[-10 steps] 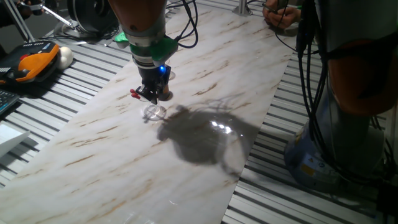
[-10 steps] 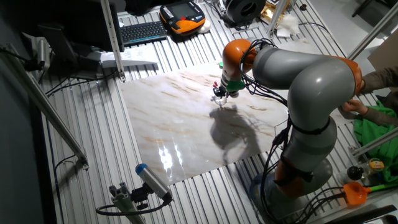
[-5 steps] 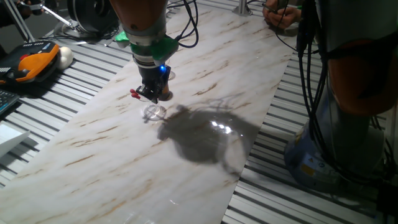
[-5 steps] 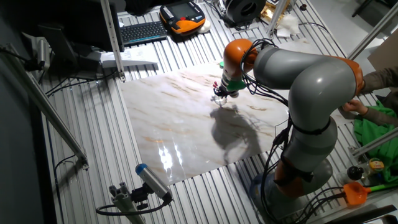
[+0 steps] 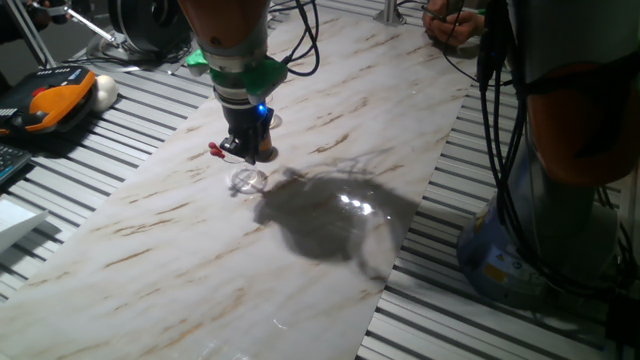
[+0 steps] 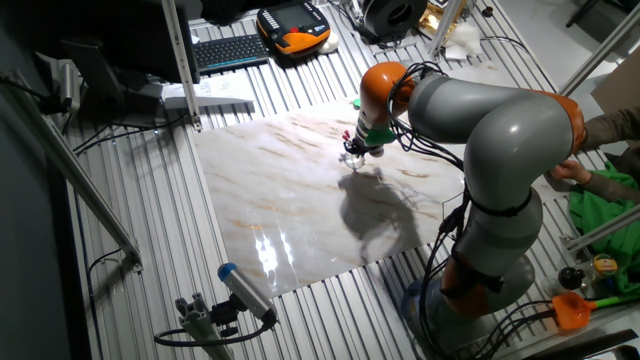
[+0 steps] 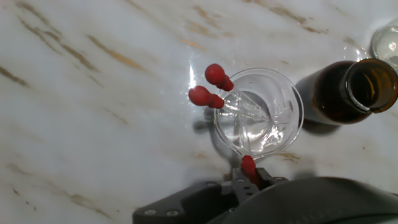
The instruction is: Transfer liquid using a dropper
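Observation:
In the hand view my gripper [image 7: 249, 179] is shut on the dropper [image 7: 248, 167], whose red bulb shows between the fingers at the bottom edge. Its stem is inside a clear glass dish [image 7: 273, 127]. Two look-alike red-bulbed pipettes [image 7: 214, 87] lean in that dish with their bulbs over its left rim. An open amber bottle [image 7: 354, 90] stands right of the dish. From one fixed view the gripper [image 5: 246, 152] hovers just above the dish [image 5: 248, 180], and the other two pipettes' red bulbs stick out to the left. The other fixed view shows the gripper [image 6: 353, 152] low over the marble board.
A marble board [image 5: 330, 120] covers the slatted table. Another clear glass [image 7: 387, 40] stands at the hand view's top right, beside the bottle. An orange-and-black pendant [image 5: 50, 100] and a keyboard lie off the board at the left. A person's hands [image 5: 450, 22] are at the far end.
The gripper has closed on the dropper; everything else stays where it was.

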`<state>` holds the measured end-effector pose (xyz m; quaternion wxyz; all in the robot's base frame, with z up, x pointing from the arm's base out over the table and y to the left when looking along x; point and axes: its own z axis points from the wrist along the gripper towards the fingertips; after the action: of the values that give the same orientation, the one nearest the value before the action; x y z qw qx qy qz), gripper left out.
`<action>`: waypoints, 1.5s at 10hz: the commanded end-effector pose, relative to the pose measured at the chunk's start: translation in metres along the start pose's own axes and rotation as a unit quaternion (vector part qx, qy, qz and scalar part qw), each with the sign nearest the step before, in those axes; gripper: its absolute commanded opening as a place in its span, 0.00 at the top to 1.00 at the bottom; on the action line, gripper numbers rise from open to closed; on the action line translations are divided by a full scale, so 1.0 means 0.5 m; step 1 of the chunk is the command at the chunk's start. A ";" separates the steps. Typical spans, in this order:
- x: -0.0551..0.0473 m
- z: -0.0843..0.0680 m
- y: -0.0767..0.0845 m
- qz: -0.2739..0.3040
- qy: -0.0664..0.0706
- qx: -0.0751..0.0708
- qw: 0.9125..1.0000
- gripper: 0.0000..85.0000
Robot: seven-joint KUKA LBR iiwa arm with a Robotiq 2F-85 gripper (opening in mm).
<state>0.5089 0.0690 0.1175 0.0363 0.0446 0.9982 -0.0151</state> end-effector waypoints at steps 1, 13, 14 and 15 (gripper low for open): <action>-0.002 -0.002 0.000 -0.003 0.000 0.000 1.000 1.00; -0.025 -0.125 -0.035 -0.013 0.038 0.003 0.999 1.00; -0.020 -0.137 -0.031 0.001 0.050 -0.012 0.999 1.00; -0.013 -0.143 -0.031 0.012 0.063 -0.030 0.997 1.00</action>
<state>0.5086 0.0551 0.1900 -0.0267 0.0557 0.9979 0.0170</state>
